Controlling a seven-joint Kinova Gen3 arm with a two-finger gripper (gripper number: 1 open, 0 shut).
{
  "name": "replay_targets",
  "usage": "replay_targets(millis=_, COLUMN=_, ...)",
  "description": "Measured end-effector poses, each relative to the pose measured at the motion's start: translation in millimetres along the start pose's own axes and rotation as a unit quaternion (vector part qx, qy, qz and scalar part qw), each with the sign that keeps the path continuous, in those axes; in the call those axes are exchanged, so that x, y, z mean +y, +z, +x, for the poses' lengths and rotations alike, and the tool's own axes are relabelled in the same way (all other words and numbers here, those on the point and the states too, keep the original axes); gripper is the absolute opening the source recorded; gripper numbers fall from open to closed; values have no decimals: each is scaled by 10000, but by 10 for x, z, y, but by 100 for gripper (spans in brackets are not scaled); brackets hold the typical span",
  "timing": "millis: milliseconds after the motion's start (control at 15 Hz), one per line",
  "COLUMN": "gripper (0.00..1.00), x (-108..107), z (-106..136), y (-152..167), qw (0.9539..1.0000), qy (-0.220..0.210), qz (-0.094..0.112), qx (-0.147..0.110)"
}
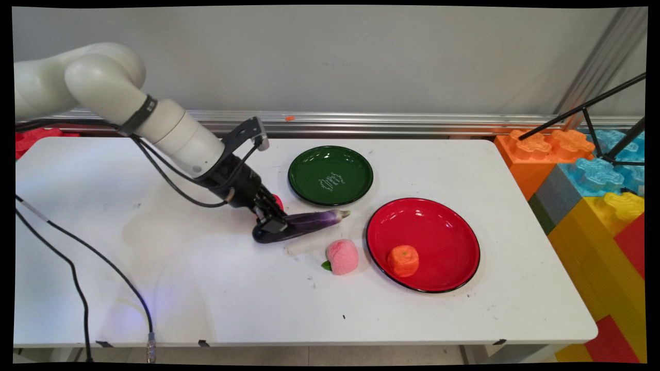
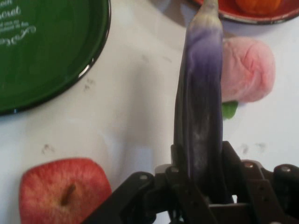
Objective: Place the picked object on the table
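My gripper is shut on the thick end of a purple eggplant, which lies low over the table's middle and points right toward the red plate. In the hand view the eggplant runs straight up from between the fingers. A red apple sits just behind the gripper, mostly hidden behind the hand in the main view as a red sliver. A pink peach lies right below the eggplant's tip.
A green plate stands behind the eggplant. An orange fruit rests in the red plate. Big coloured blocks and a black tripod stand off the table's right end. Black cables hang over the left part.
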Motion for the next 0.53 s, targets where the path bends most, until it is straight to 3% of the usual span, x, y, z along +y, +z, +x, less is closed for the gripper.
replay_targets(millis=533, gripper=0, x=-16, z=-207, y=84, qw=9999, qy=-96, qz=33, qx=-87)
